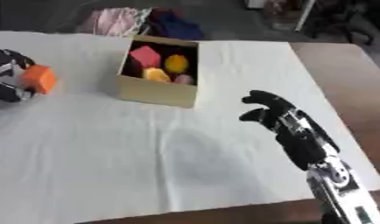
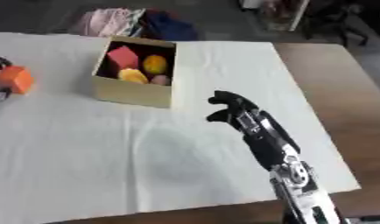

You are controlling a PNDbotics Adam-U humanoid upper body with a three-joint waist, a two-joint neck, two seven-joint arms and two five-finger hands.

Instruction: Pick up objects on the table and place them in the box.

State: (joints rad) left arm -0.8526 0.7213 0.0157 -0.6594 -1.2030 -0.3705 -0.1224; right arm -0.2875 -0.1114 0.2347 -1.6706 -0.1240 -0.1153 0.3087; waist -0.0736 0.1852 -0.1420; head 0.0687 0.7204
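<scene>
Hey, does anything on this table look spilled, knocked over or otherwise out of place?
Nothing stands out. The cardboard box sits upright with its shapes inside, the left hand holds an orange block, and the right hand is open, empty.

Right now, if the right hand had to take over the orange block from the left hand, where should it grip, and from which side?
Probably by the orange block's exposed right faces, approaching from the right. The left hand wraps its left side, so only that part shows free. The right hand is open, empty, far away.
</scene>
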